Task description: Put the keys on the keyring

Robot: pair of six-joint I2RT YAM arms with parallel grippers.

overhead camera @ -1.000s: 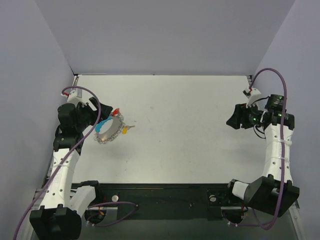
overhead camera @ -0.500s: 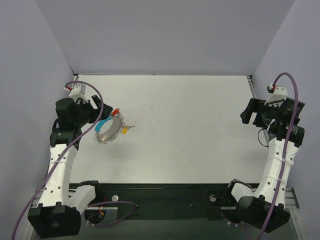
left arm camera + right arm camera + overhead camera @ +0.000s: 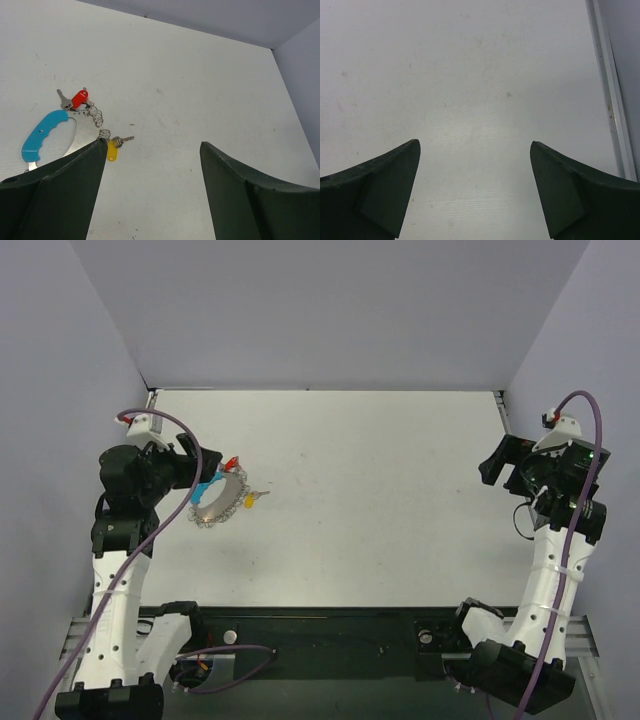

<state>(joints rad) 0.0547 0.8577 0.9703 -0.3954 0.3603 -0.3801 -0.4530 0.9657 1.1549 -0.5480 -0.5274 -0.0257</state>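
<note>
Bare tabletop through the middle; clutter only at the left.

The white tabletop (image 3: 380, 510) lies open from the small yellow-headed key (image 3: 249, 500) across to the right arm's black two-finger gripper (image 3: 490, 465), which hangs with jaws spread wide near the right edge, by a silvery edge rail (image 3: 612, 100). At the left, the silvery wire keyring with a light-blue segment (image 3: 215, 498), the red-headed key (image 3: 234, 461) at its far side and the yellow one lie close together. The left arm's black gripper (image 3: 200, 468), also spread, hangs over the ring's left side. Lavender walls (image 3: 60, 390) close the left, far and right sides.
</note>
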